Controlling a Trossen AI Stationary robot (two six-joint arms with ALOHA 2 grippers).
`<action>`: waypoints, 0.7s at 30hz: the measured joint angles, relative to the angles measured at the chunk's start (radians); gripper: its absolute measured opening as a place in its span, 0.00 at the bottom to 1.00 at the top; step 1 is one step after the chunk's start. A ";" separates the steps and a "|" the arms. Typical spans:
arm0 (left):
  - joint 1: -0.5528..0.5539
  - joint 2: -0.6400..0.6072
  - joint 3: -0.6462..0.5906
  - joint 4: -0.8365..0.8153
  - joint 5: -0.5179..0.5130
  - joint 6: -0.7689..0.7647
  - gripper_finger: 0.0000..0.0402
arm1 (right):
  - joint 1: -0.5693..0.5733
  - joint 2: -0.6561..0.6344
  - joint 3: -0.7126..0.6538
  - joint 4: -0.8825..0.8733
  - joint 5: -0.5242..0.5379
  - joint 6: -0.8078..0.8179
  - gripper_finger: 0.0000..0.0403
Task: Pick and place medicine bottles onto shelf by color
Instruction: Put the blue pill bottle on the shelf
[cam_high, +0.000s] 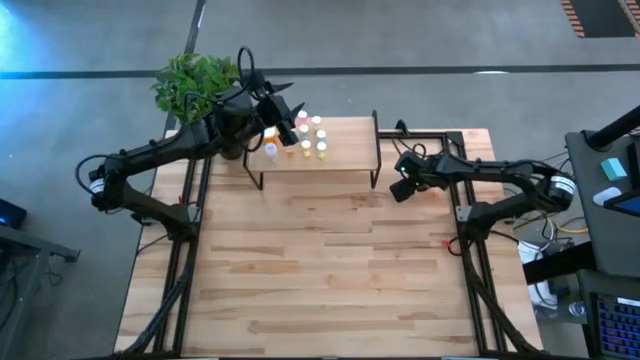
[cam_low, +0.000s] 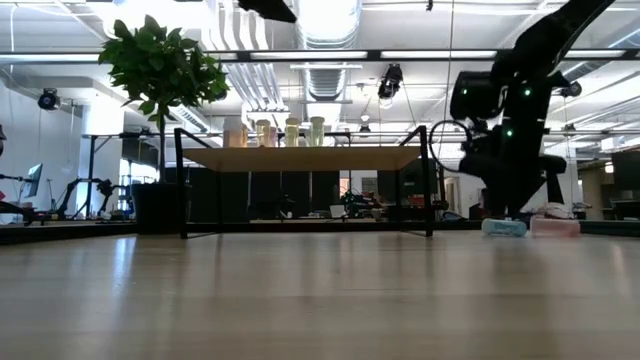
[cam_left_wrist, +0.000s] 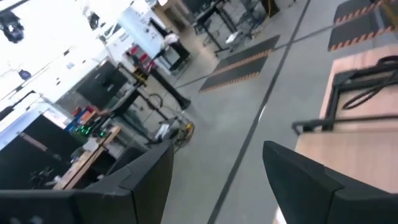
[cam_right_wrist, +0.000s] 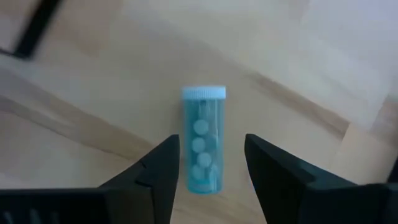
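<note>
The shelf (cam_high: 340, 155) stands at the table's far side, with several medicine bottles (cam_high: 305, 135) upright on its left part; the low view shows them in a row (cam_low: 275, 132). My left gripper (cam_high: 292, 122) hovers open above those bottles, nothing between its fingers (cam_left_wrist: 149, 174). A blue-green bottle (cam_right_wrist: 202, 140) with a white cap (cam_low: 503, 228) lies on its side on the table, right of the shelf. My right gripper (cam_right_wrist: 211, 146) points steeply down over it, open, a finger on either side of the bottle's base end, a gap showing on both sides. A pinkish bottle (cam_low: 553, 227) lies just beside it.
A potted plant (cam_high: 195, 82) stands at the table's far left corner, behind my left arm. A black wire frame (cam_high: 440, 135) sits at the far right behind my right arm. The near half of the wooden tabletop (cam_high: 320, 280) is bare.
</note>
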 joint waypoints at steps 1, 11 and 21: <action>0.000 -0.008 -0.003 -0.013 -0.012 0.000 0.57 | 0.000 0.015 0.000 -0.004 -0.001 -0.002 0.42; 0.002 -0.087 -0.035 -0.048 -0.060 -0.001 0.57 | -0.008 0.165 0.004 0.024 -0.015 0.027 0.42; 0.002 -0.085 -0.035 -0.056 -0.059 0.000 0.57 | -0.007 0.130 0.000 0.024 -0.027 0.069 0.28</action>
